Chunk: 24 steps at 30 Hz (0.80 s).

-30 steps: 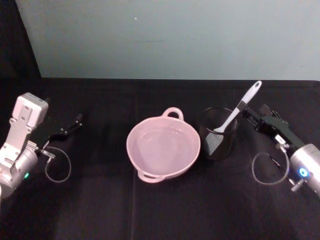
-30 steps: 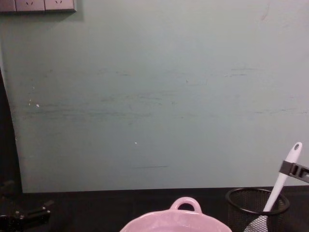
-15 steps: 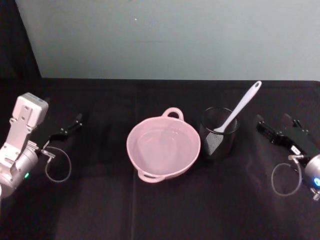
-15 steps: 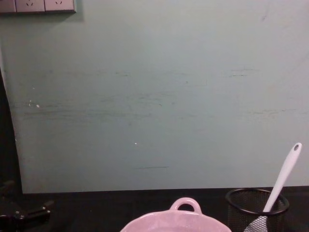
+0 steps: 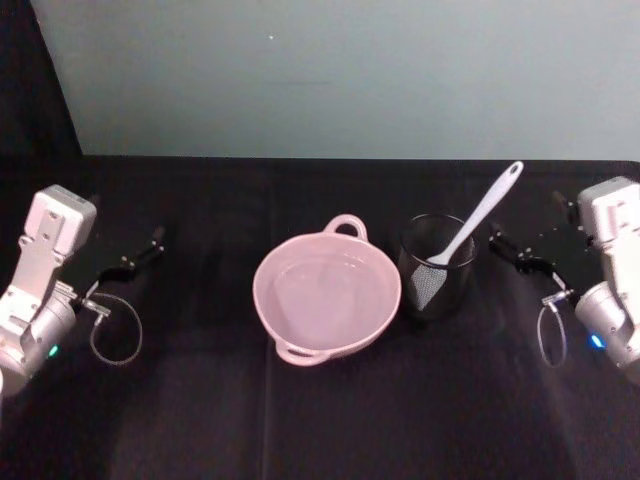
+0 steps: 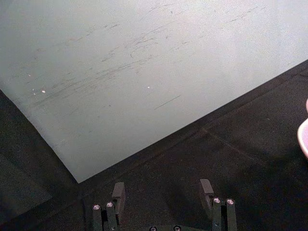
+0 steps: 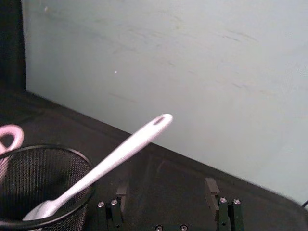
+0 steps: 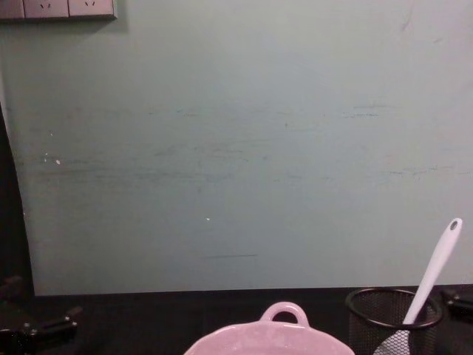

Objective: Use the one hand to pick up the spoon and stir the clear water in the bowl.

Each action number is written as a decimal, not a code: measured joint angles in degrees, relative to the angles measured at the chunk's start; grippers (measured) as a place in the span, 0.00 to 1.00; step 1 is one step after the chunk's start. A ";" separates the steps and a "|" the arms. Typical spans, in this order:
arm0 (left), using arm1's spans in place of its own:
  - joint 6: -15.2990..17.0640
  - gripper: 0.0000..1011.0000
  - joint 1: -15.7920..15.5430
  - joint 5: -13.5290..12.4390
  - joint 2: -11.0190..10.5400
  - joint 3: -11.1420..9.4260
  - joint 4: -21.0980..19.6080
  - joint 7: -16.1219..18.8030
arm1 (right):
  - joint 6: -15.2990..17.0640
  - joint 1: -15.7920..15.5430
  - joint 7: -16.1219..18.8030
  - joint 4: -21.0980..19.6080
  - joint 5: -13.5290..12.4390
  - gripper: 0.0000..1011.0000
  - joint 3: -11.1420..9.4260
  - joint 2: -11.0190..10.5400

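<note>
The white spoon (image 5: 481,213) stands tilted in a black wire-mesh cup (image 5: 440,288), head down, with its handle leaning up to the right. Left of the cup sits the pale pink bowl (image 5: 327,297) with clear water in it. My right gripper (image 5: 508,251) is open just right of the cup and apart from the handle. In the right wrist view the spoon (image 7: 126,146) rises out of the cup (image 7: 43,179) ahead of the open gripper (image 7: 166,190). At the table's left, far from the bowl, my left gripper (image 5: 146,250) is parked and open (image 6: 162,190).
A black cloth covers the table (image 5: 330,420), and a pale green wall (image 5: 340,70) stands behind it. The chest view has the bowl's loop handle (image 8: 284,312), the cup (image 8: 369,318) with the spoon (image 8: 436,268), and wall sockets (image 8: 58,7) at the upper left.
A second ago my right gripper was at the spoon's handle. It drew back to the right, then turned to face the cup from a little way off. Spoon and left arm have not moved.
</note>
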State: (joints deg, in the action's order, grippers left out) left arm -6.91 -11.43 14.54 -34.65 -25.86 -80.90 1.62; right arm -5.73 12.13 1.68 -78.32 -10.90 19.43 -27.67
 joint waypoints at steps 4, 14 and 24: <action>0.00 1.00 0.00 0.01 0.00 0.00 0.00 0.00 | 0.86 1.11 -1.40 0.69 4.62 0.99 1.45 0.11; 0.00 1.00 0.00 0.00 0.00 0.00 0.00 0.00 | 3.99 2.25 -3.05 1.84 7.94 0.99 1.20 1.50; 0.00 1.00 0.00 0.00 0.00 0.00 0.00 0.00 | 4.19 2.65 -3.32 2.71 9.12 0.99 0.69 2.29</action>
State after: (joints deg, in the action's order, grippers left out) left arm -6.91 -11.43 14.55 -34.65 -25.86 -80.90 1.62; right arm -1.54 14.78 -1.63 -75.61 -1.78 20.12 -25.38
